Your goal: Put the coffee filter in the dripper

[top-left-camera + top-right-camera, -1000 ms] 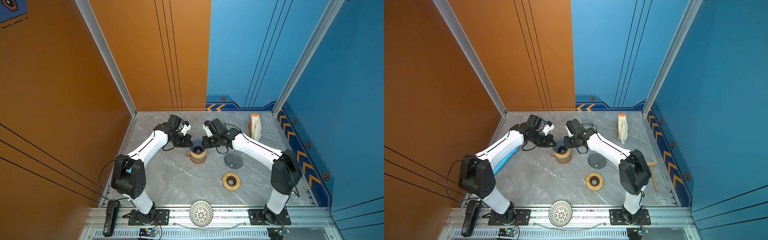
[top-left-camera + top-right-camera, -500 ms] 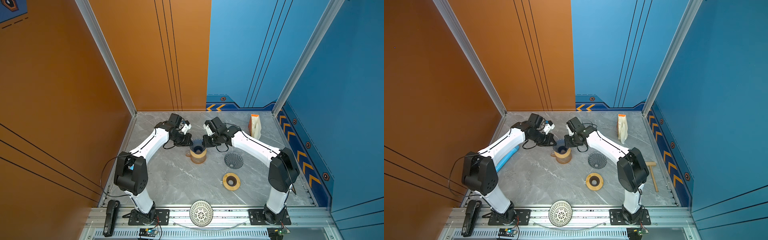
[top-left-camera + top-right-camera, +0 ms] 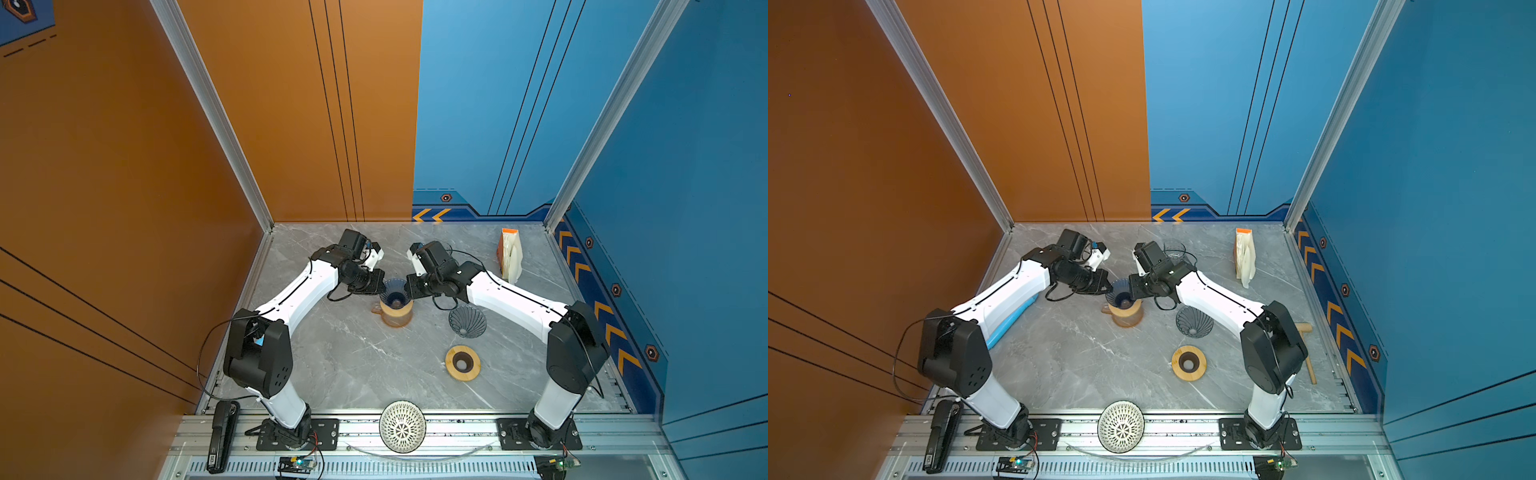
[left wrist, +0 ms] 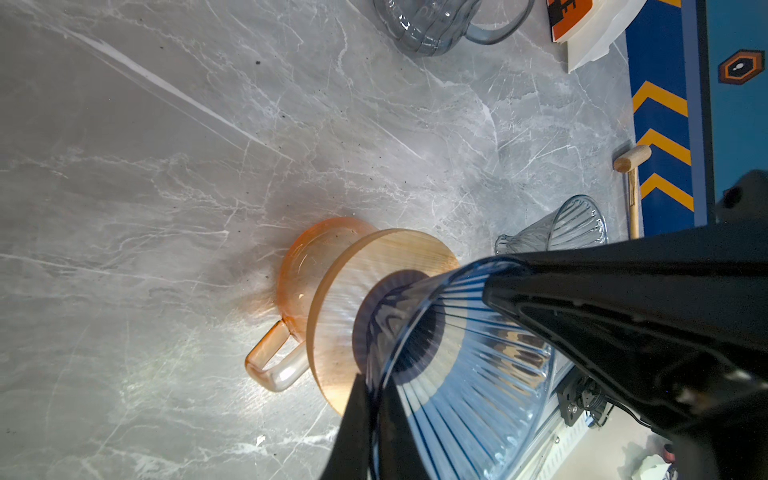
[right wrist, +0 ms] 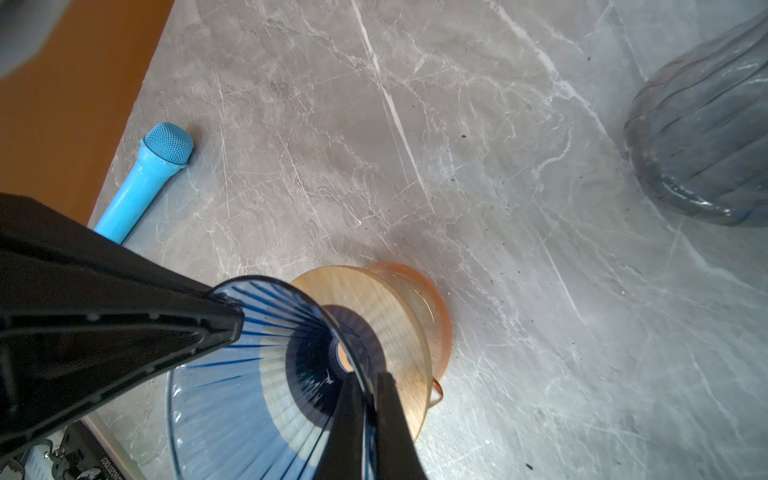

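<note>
Jaws both clamped on dripper (image 3: 395,289) rim — blue ribbed glass

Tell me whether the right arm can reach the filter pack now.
Probably not yet: the right gripper is shut on the blue dripper. After release, the filter pack stands on that arm's side, though a glass jug between them may crowd the path.

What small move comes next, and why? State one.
Probably open the right gripper and draw it off the blue dripper, toward the filter pack on its side. Both grippers pinch the dripper's rim; the left gripper alone could likely steady it on the orange mug, and no filter sits inside yet.
</note>
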Motion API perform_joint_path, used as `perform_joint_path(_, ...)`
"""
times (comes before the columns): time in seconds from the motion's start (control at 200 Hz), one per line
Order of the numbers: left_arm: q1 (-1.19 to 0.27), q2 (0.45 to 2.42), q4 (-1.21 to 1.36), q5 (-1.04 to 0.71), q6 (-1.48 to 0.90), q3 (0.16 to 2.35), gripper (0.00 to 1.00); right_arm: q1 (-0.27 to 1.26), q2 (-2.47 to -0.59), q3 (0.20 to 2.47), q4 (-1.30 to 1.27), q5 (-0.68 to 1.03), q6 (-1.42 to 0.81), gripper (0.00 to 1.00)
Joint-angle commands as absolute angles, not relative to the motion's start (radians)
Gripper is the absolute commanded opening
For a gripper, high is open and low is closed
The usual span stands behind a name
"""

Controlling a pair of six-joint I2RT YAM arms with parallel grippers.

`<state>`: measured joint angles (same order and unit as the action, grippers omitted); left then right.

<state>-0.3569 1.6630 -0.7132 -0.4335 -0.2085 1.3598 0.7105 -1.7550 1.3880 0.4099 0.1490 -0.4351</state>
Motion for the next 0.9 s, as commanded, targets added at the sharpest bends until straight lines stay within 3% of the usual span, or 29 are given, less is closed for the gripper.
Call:
perform_joint_path(0.0,-0.360,1.697,-0.753,-0.338,-0.161,1.306,0.00,0.744,-1.795,1.308,0.419,0.157,-0.367,0.03)
perform_joint_path(0.28,-0.357,1.710,-0.753,-0.373,-0.184,1.340,0.02,0.722,-1.803,1.344,0.423,0.280,-0.429,0.13)
perform_joint_path(0.896,-0.350,1.678,-0.753,-0.384,-0.209,1.394,0.28,0.714,-1.767,1.405,0.437,0.304,-0.424,0.36)
